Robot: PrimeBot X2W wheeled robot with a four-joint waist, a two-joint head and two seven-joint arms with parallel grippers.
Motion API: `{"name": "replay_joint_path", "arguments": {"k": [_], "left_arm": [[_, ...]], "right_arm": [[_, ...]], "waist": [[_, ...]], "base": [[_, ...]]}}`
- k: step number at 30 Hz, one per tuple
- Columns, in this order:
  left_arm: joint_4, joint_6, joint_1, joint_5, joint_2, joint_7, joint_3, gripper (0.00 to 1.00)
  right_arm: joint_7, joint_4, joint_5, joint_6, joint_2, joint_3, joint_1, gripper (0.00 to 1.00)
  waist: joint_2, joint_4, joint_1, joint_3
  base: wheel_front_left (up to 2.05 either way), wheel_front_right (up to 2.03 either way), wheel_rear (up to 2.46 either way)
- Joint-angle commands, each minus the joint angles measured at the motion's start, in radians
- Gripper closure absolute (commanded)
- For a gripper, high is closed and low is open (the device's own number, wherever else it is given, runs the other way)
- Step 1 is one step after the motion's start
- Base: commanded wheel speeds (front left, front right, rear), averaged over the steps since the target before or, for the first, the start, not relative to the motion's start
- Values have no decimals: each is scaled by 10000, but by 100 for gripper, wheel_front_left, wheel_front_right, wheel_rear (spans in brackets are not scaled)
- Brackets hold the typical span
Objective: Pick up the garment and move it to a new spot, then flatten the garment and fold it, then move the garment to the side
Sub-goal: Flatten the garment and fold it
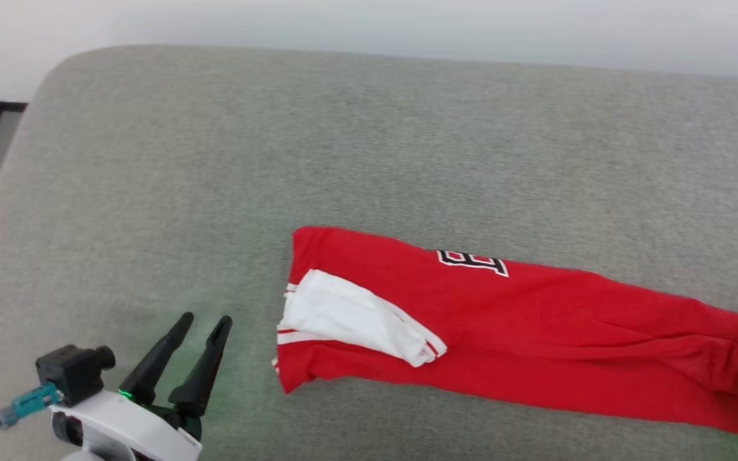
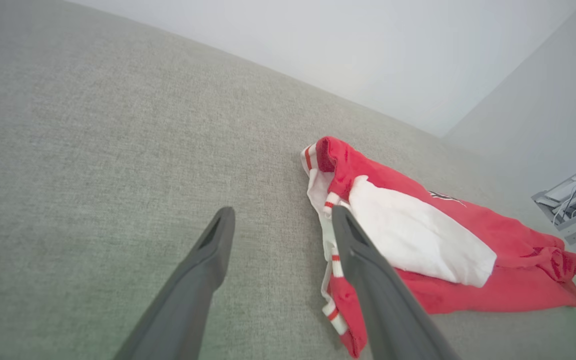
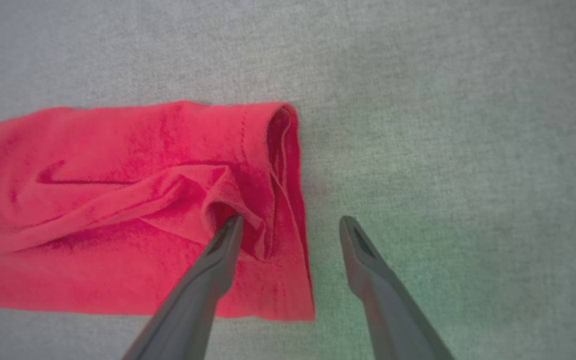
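Both claws wide apart here, nothing held. The left claw hovers over bare grey cushion, its fingers spread, and the garment lies off to that claw's right, close but not touching. It is a long red band doubled lengthwise, with the white sleeve tucked on top at the near end and the chest print peeking along the far edge. Over at the other end, the right claw straddles the hem: its left finger sits in a rumpled pocket of red cloth, its right finger over plain cushion beside the edge. I'd say the lengthwise fold looks done and a crosswise fold looks next. To do that well, the right claw wants to slide under both layers at the hem corner, not pinch that top wrinkle alone, or the band will peel open as it lifts. The left claw should come in at the sleeve end and take cloth and sleeve together. Lift level, carry one end over the other, and lay it down slack-free, because those creases near the hem will set if pressed in.
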Motion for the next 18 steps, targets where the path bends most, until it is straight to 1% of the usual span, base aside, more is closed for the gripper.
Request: {"name": "replay_joint_path", "arguments": {"k": [1,5,7,13,16,18], "left_arm": [[13,17,106,127,-107,10,74,0],[193,17,212,1319,-625,12,777,0],[229,17,265,2085,-855,10,1182,0],[-223,17,497,4015,-1516,11,2244,0],[-610,17,625,4723,-1778,10,2641,0],[-762,17,759,4990,-1943,11,2824,0]], "right_arm": [[31,13,-37,-16,39,-79,-149,0],[361,261,-321,-16,218,-416,-459,0],[577,445,-438,-16,222,-454,-566,0],[1058,979,-798,-16,383,-578,-757,0],[1121,1160,-1039,-16,442,-463,-832,0],[997,1256,-1163,-16,443,-294,-917,0]], "waist": [[0,234,0,-55],[0,560,0,-46],[0,697,0,-53],[0,940,0,-102],[0,967,0,-130],[0,958,0,-147]], "base": [[0,0,0],[0,0,0],[0,0,0],[0,0,0],[0,0,0],[0,0,0]]}}
